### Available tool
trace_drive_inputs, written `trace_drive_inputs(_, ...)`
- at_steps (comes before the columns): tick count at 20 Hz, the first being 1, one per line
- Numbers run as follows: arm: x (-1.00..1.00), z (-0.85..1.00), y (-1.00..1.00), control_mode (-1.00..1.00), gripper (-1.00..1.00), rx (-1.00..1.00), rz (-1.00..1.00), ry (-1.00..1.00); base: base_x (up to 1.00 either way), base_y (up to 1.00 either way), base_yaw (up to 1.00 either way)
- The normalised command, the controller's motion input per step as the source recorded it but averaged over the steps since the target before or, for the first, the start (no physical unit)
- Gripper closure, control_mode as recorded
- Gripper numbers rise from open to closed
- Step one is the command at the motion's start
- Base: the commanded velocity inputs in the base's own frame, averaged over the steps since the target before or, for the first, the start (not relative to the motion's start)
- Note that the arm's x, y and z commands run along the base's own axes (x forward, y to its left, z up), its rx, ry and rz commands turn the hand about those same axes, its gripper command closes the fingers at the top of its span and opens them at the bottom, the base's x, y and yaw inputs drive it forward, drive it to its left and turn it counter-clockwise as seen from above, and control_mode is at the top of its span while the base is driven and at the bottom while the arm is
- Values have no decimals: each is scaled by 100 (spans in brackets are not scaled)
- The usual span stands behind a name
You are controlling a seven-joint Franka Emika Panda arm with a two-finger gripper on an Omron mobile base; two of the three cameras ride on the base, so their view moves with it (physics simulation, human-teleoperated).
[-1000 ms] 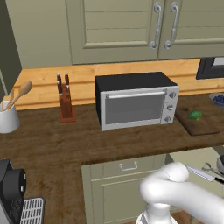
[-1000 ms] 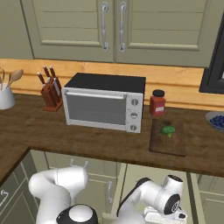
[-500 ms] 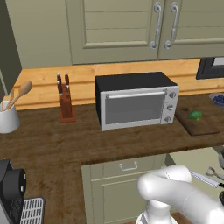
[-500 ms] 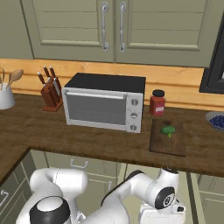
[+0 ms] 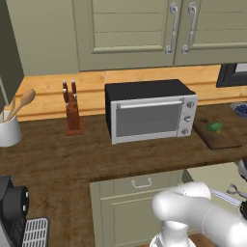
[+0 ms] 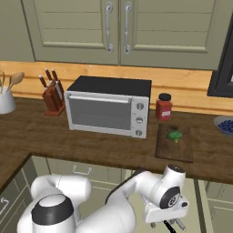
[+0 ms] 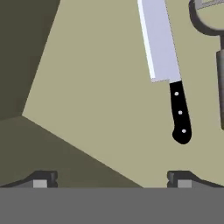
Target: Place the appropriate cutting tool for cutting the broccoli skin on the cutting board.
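— Hand view: how does your end effector (image 7: 110,179) stand?
— My end effector is spread wide and empty, its fingertips (image 7: 42,179) low over a pale flat surface.
— And the knife (image 7: 165,70)?
— It lies ahead on that surface, black handle toward me, silver blade pointing away, clear of my fingers. A grey round-headed utensil (image 7: 215,30) lies just beside it.
— The cutting board (image 6: 174,144)?
— On the counter (image 6: 100,148), right of the toaster oven (image 6: 108,105), with the broccoli (image 6: 174,135) resting on it.

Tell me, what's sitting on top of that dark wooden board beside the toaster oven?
Only a small green broccoli floret lies on the cutting board, toward its back. The rest of the board is bare; whatever is beneath the floret is covered.
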Motion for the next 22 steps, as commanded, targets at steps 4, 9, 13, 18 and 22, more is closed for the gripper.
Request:
trace_drive_inputs(4, 41, -5, -1, -100, -100, 8, 8, -4, 0, 0, 0)
trace_drive_inputs(9, 23, -15, -6, -100, -100, 0, 4, -1, 0, 0, 0)
trace_drive_inputs(13, 5, -25, 0, -100, -100, 0, 0, 0, 0, 0, 0)
trace_drive_inputs(18, 0, -28, 0, -100, -100, 0, 1, 0, 0, 0, 0)
trace_drive_inputs(22, 1, -30, -3, -100, -100, 0, 3, 0, 0, 0, 0)
